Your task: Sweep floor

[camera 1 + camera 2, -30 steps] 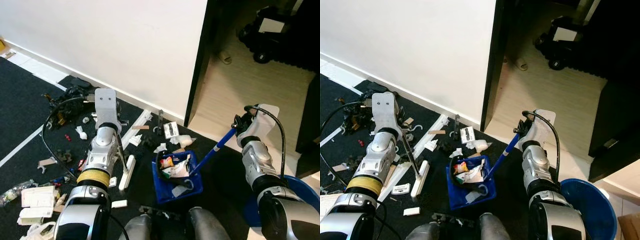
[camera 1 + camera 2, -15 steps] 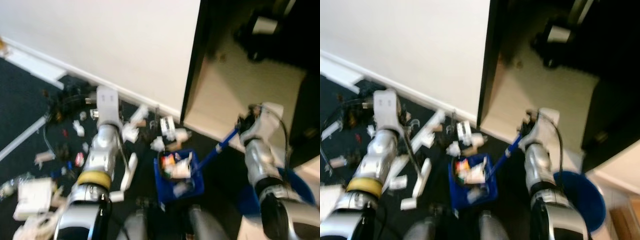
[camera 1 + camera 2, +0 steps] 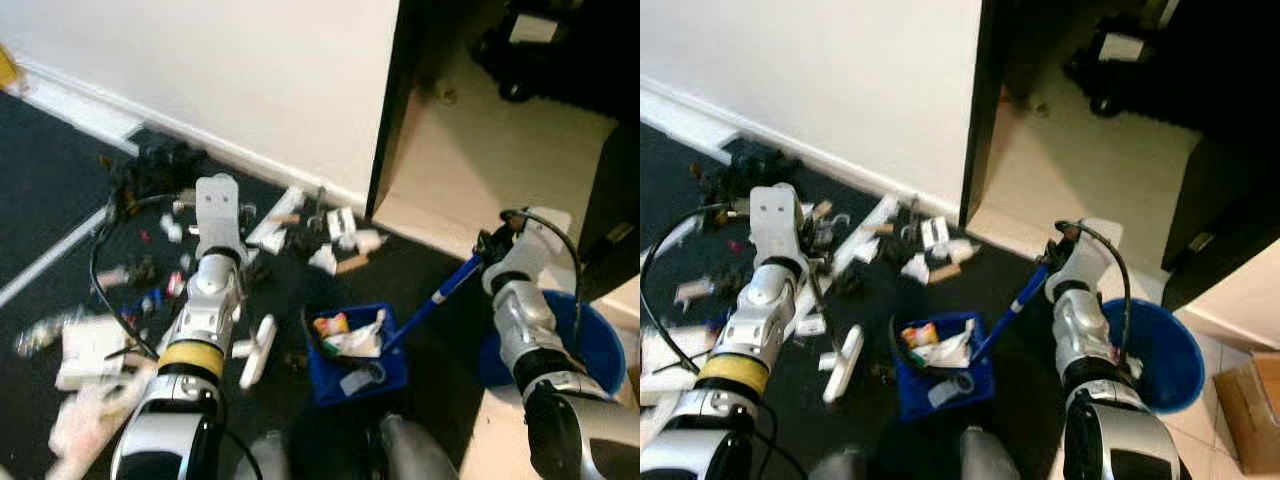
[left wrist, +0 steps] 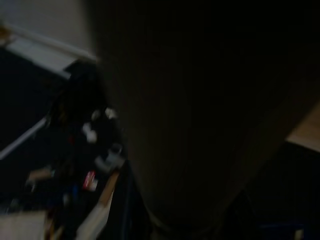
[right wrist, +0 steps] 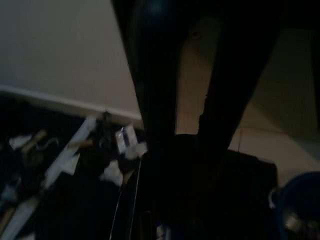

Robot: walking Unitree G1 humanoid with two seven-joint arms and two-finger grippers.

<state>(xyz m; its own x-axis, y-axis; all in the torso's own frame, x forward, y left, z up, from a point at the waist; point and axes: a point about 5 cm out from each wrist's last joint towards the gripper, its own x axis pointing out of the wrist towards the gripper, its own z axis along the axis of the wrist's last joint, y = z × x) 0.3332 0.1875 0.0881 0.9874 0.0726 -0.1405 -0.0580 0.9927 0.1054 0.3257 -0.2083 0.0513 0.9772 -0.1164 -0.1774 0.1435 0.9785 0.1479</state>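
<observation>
A blue dustpan [image 3: 356, 350] heaped with paper scraps and wrappers sits on the dark carpet just ahead of me. Its long blue handle [image 3: 432, 298] slants up to my right gripper [image 3: 487, 252], which is shut on the top end. In the right wrist view the two dark fingers [image 5: 222, 75] straddle that handle. My left gripper [image 3: 235, 268] is shut on a thin broom handle, and the white broom head [image 3: 258, 350] hangs left of the dustpan. Litter [image 3: 335, 245] lies scattered along the white wall's base.
A round blue bin [image 3: 1155, 350] stands by my right arm at the carpet's edge. A black door frame [image 3: 385, 110] opens onto a beige floor. White bags and papers [image 3: 85, 370] and black cables [image 3: 150, 165] lie left. A cardboard box [image 3: 1248, 402] sits far right.
The camera has shifted and blurred in between. The dustpan and broom now sit farther back from the litter by the wall, and the blue bin is closer beside my right arm.
</observation>
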